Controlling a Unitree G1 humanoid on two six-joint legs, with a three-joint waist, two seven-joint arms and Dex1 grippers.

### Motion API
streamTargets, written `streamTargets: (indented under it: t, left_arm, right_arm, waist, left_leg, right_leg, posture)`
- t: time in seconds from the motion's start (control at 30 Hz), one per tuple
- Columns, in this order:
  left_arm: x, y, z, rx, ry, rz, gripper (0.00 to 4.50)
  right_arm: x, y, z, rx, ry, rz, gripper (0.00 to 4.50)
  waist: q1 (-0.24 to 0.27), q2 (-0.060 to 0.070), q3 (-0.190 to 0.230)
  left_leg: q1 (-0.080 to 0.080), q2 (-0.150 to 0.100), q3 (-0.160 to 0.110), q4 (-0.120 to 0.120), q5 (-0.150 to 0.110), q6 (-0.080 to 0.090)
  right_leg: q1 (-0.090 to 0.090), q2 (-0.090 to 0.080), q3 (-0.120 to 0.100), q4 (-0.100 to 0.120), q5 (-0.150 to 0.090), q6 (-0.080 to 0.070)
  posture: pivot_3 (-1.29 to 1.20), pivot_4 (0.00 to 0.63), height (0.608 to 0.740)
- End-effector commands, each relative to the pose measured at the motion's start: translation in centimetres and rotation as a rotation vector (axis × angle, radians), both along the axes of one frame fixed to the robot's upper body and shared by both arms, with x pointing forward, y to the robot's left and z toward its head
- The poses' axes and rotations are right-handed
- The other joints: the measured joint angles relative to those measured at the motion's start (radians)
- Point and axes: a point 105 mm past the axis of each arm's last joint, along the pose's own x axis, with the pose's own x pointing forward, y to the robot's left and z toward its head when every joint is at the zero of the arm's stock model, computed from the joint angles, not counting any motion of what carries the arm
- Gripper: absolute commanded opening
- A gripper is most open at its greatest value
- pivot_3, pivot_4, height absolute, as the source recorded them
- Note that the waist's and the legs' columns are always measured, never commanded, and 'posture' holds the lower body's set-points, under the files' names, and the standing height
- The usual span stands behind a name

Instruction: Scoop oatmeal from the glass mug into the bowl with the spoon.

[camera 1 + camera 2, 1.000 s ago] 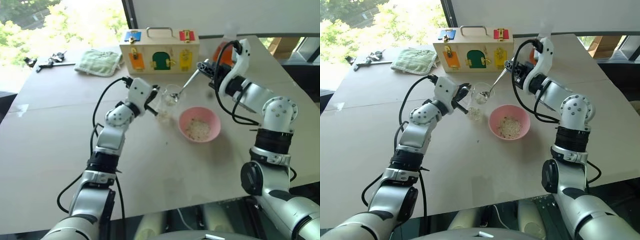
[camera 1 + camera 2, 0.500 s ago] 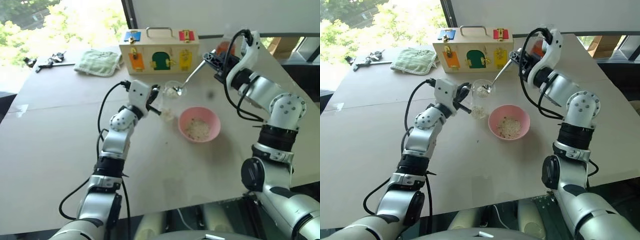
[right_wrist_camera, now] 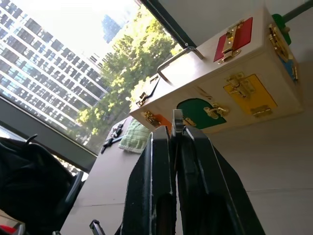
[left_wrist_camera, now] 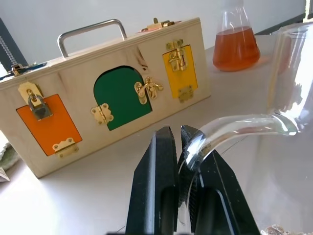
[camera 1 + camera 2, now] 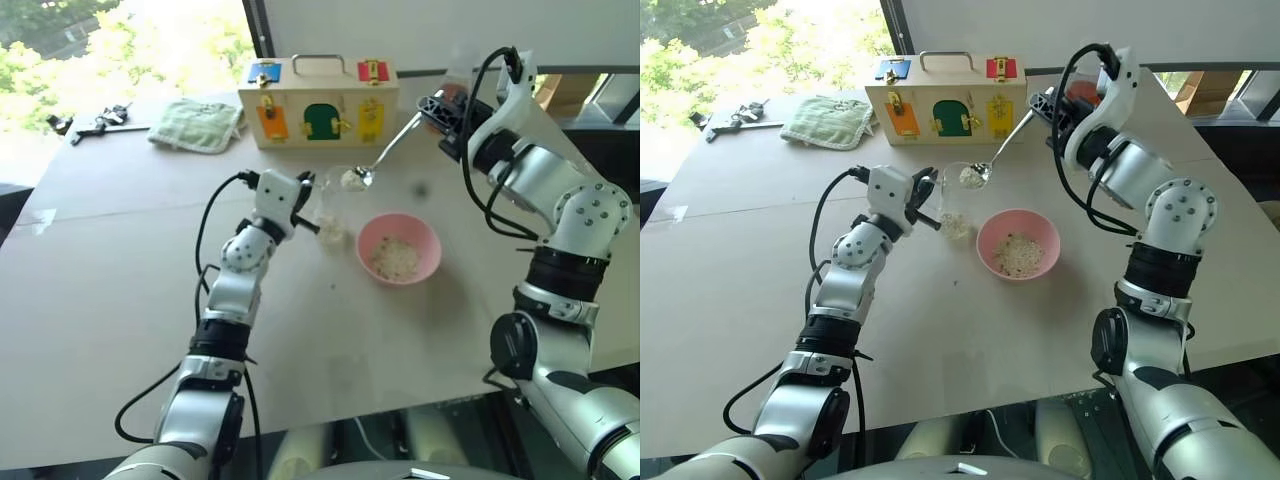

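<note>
The glass mug (image 5: 333, 203) stands on the table left of the pink bowl (image 5: 425, 262), with oatmeal (image 5: 331, 232) at its bottom. My left gripper (image 4: 177, 142) is shut on the mug's handle (image 4: 234, 125). The spoon (image 5: 388, 152) hangs slanted just above the mug's rim, its small bowl (image 5: 974, 176) heaped with oatmeal. My right gripper (image 5: 434, 106) is shut on the far end of the spoon's handle (image 3: 177, 120), raised above the table behind the pink bowl. A pale heap of oatmeal (image 5: 396, 258) lies inside the pink bowl.
A wooden latch box (image 5: 320, 100) stands behind the mug. A flask of orange liquid (image 4: 236, 41) is behind my right arm. A green cloth (image 5: 196, 125) and a black tool (image 5: 100, 120) lie far left by the window.
The right gripper has lifted the spoon out of the mug, up and to the right, with oatmeal on it. The left gripper has kept its hold on the mug.
</note>
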Motion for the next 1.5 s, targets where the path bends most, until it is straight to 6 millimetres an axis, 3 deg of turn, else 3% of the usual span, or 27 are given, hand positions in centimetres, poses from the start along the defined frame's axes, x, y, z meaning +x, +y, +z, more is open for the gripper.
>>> streamTargets:
  t: [0.03,0.53,1.5]
  left_arm:
    - [-0.3,0.3,2.4,-0.032,-0.098,0.000,0.04]
    - [0.3,-0.3,3.0,-0.052,-0.116,-0.010,0.04]
    - [0.2,-0.8,3.1,-0.132,-0.107,-0.059,0.04]
  right_arm:
    - [-0.6,-0.4,2.2,0.028,-0.069,-0.024,0.00]
    - [-1.5,0.4,1.4,0.206,0.034,0.063,0.00]
    - [-2.1,-1.9,-0.3,0.399,0.153,0.053,0.00]
  waist:
    - [0.000,0.000,0.000]
    - [0.001,0.000,0.000]
    - [0.000,0.000,0.000]
  left_leg:
    - [0.000,0.000,0.000,0.000,0.000,0.000]
    - [0.000,0.000,0.000,0.000,0.000,0.000]
    - [0.000,0.000,0.000,0.000,0.000,0.000]
  right_leg:
    - [0.000,0.000,0.000,0.000,0.000,0.000]
    - [0.000,0.000,0.000,0.000,0.000,0.000]
    - [0.000,0.000,0.000,0.000,0.000,0.000]
  posture:
    - [0.00,0.150,0.740]
    - [0.00,0.150,0.740]
    - [0.00,0.150,0.740]
